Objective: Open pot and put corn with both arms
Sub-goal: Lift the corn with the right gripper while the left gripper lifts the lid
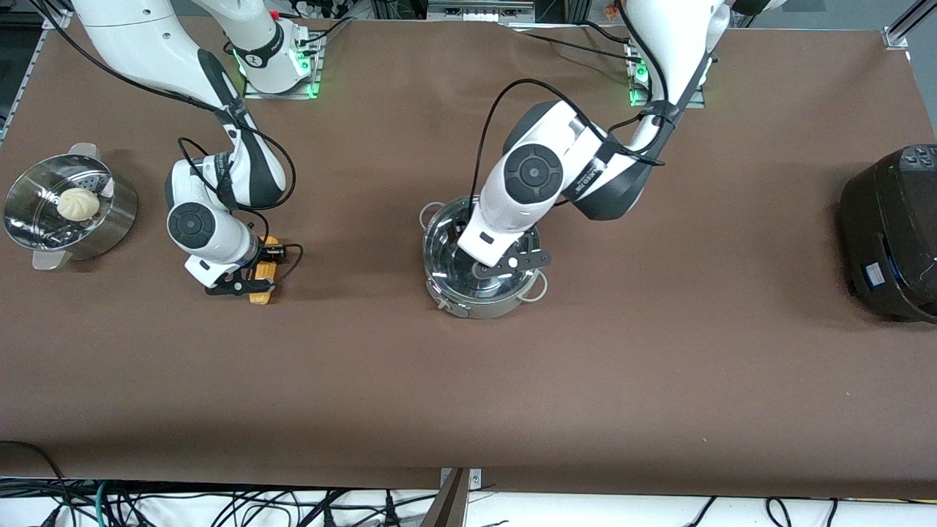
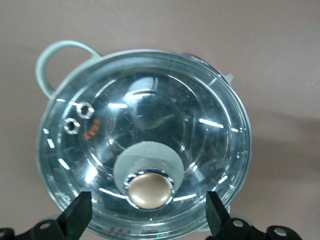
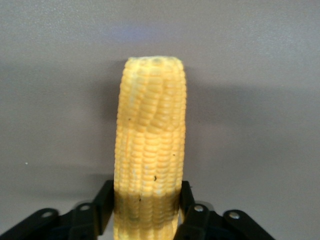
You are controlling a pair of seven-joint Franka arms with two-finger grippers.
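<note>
Sitting near the middle of the table is the pot (image 1: 479, 282), shiny steel, its glass lid (image 2: 150, 135) on and the brass-coloured knob (image 2: 149, 188) showing clearly in the left wrist view. One loop handle (image 1: 535, 290) sticks out toward the left arm's end, a little nearer the front camera. The left gripper (image 1: 489, 268) hangs right over the lid, its fingers (image 2: 76, 212) spread wide apart on either side of the knob, touching neither the knob nor the glass as far as I can see. Off toward the right arm's end of the table lies the corn (image 1: 263, 272), a yellow-orange cob flat on the brown table (image 1: 468, 380), well apart from the pot. The right gripper (image 1: 249, 282) is down on it, and the right wrist view shows the two black fingers (image 3: 102, 202) pressed against the sides of the cob (image 3: 150, 155) at its nearer end, so it looks clamped on the corn, which rests on the tabletop. Farther along at that same end stands a perforated steel steamer basket (image 1: 110, 219) with a white bun (image 1: 78, 203) inside. At the left arm's end sits a large black rice cooker (image 1: 889, 234).
</note>
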